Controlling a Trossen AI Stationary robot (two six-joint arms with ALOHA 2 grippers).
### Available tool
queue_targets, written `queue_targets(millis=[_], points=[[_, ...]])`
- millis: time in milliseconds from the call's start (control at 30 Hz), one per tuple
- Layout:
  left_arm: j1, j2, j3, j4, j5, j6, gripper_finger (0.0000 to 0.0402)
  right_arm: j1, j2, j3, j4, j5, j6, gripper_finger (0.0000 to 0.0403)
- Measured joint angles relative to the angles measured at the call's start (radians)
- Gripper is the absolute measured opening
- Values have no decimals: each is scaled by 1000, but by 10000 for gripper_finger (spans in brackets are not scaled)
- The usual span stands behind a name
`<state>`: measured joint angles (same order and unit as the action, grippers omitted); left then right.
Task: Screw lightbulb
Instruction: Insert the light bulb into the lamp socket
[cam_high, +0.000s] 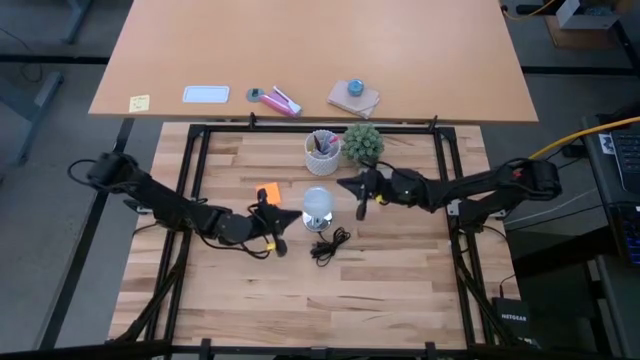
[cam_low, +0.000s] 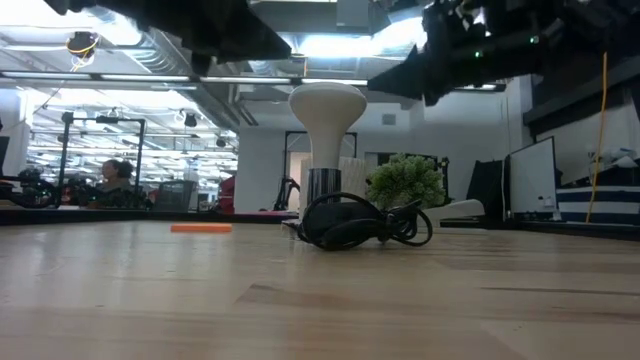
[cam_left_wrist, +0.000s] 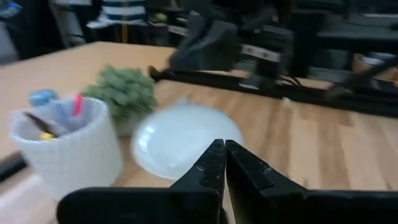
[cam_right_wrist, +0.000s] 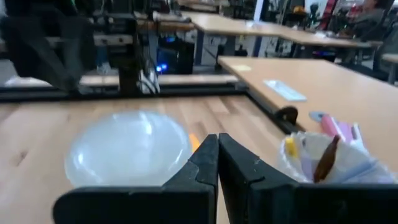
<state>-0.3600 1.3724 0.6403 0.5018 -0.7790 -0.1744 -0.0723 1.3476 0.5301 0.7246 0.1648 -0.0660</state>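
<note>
The left gripper (cam_high: 281, 246) is hanging in the air just beside the lightbulb (cam_high: 318, 203), on the side away from the white cup (cam_high: 322, 152). Its two dark fingers (cam_left_wrist: 211, 163) are pressed tight together and are holding nothing. The right gripper (cam_high: 361, 209) is hanging in the air just on the other side of the lightbulb, near the little green plant (cam_high: 363, 142). Its fingers (cam_right_wrist: 205, 158) are pinched together too, and they are empty.

The lightbulb is standing up in a shiny lamp base on the wooden table (cam_high: 400, 290), with its round white top up. It is sitting between the two grippers, and neither one is touching it. A black cord (cam_high: 329, 245) is lying in a curly heap right by the bottom of the lightbulb. A flat orange thing (cam_high: 268, 191) is lying on the table near the lightbulb, on the left gripper's side. The white cup is standing behind the lightbulb with pens poking out of it, and the green plant is sitting just beside the cup.
</note>
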Motion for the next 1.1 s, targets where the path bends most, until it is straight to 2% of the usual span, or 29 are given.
queue_targets(millis=[67,267,700,933,1100], points=[[0,22,0,2,31,-10,5,0,23,0,0,-1,0,12],[15,74,0,3,36,-27,5,1,73,-1,14,-61,10,12],[102,83,0,-18,35,-32,5,1,77,-1,9,-213,96,12],[139,85,0,-62,4,-32,5,1,77,-1,11,-283,126,12],[158,85,0,-72,-35,-34,5,1,77,-1,35,-288,126,12]])
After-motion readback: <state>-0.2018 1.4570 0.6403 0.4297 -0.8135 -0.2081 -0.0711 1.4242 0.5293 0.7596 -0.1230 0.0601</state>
